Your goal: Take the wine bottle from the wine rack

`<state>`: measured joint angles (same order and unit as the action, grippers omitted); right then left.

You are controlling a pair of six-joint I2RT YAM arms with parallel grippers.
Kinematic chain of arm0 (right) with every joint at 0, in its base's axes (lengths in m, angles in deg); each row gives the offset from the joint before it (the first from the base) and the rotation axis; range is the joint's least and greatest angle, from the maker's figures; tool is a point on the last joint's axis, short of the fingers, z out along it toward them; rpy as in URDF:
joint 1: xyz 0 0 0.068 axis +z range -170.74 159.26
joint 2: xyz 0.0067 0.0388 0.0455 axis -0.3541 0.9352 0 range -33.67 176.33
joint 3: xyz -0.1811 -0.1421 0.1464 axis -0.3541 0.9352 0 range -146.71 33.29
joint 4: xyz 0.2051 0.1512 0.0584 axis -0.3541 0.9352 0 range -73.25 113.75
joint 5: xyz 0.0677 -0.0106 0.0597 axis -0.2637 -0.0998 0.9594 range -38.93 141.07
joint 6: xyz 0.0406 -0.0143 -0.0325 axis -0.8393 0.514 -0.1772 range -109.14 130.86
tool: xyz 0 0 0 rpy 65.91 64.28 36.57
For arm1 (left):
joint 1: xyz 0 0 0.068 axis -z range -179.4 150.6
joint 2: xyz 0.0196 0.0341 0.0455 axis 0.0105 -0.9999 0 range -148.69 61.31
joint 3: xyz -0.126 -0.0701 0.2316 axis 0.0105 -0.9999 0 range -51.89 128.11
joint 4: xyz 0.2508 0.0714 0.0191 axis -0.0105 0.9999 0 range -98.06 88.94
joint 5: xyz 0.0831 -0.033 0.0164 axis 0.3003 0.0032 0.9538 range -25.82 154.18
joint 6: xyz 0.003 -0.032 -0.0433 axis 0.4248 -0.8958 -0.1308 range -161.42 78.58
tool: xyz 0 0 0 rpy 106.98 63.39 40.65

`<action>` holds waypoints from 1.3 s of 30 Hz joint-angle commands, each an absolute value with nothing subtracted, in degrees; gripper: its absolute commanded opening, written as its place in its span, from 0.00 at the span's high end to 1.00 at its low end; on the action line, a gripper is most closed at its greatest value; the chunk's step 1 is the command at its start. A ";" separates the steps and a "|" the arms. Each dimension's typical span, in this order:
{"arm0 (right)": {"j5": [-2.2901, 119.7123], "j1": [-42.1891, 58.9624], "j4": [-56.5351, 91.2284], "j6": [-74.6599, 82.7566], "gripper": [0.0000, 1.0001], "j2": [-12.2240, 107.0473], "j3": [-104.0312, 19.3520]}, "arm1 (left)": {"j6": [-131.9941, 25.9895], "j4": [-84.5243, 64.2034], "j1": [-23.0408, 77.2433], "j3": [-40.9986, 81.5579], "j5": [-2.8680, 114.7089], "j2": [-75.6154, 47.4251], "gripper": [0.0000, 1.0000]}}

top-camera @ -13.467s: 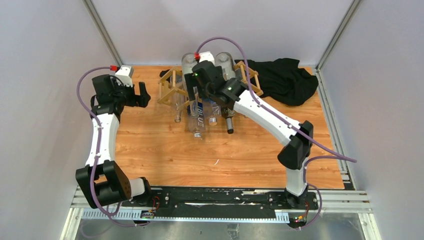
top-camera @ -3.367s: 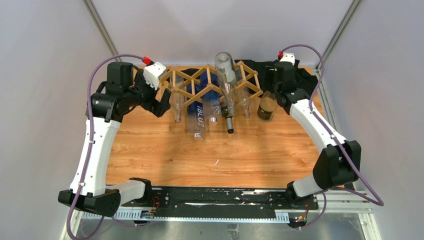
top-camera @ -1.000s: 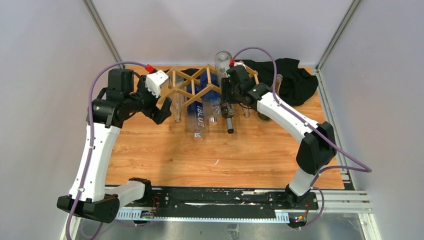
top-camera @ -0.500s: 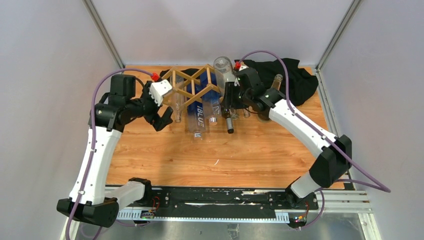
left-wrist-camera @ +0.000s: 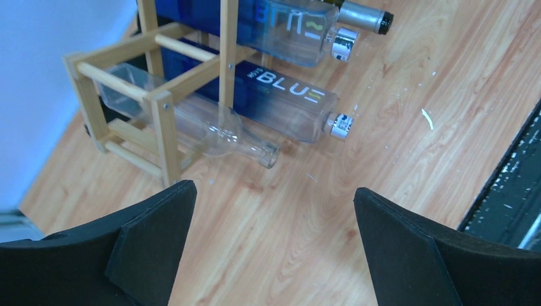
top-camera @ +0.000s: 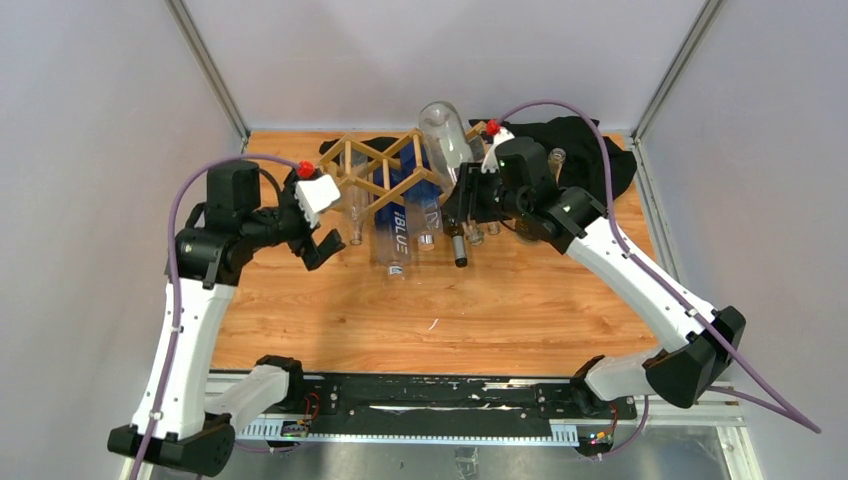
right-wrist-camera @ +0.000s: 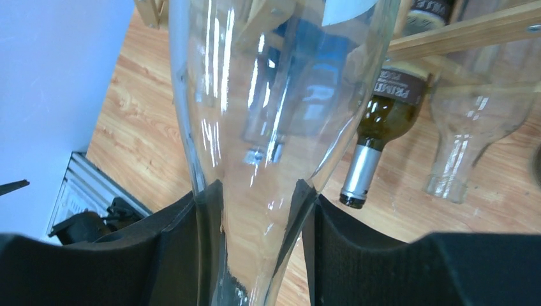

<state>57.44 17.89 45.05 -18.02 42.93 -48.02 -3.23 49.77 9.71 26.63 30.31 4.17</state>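
Note:
The wine rack [top-camera: 372,172] is a tan wooden lattice standing at the back of the table, with several bottles lying in its cells. My right gripper [top-camera: 466,207] is shut on the neck of a clear glass wine bottle [top-camera: 446,138], which tilts up over the rack's right part with its base highest. In the right wrist view this wine bottle [right-wrist-camera: 255,95] fills the frame, its narrow part pinched between the black fingers [right-wrist-camera: 182,255]. My left gripper [top-camera: 316,243] hangs open left of the rack. It [left-wrist-camera: 273,191] holds nothing, above bare wood in front of the rack [left-wrist-camera: 159,95].
A blue-labelled bottle [top-camera: 395,228] and a dark green bottle [top-camera: 458,246] point their necks toward me from the rack. Another clear bottle [left-wrist-camera: 217,131] lies in the lower left cell. A black cloth [top-camera: 585,150] lies at the back right, with a bottle neck [top-camera: 557,156] showing against it.
The right gripper has lifted the clear bottle, raising its base. The left gripper has pulled back from the rack's left end, still open.

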 commanded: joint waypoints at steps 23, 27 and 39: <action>66.14 41.64 40.67 -12.27 1.00 50.10 -57.88 | 41.87 42.02 9.39 5.29 26.69 27.14 0.00; 70.36 43.06 40.62 -11.52 1.00 50.58 -57.99 | 46.39 42.04 9.39 2.81 26.90 28.50 0.00; 74.47 46.09 43.29 -8.88 1.00 50.76 -58.51 | 58.25 41.73 9.48 -5.17 30.34 31.72 0.00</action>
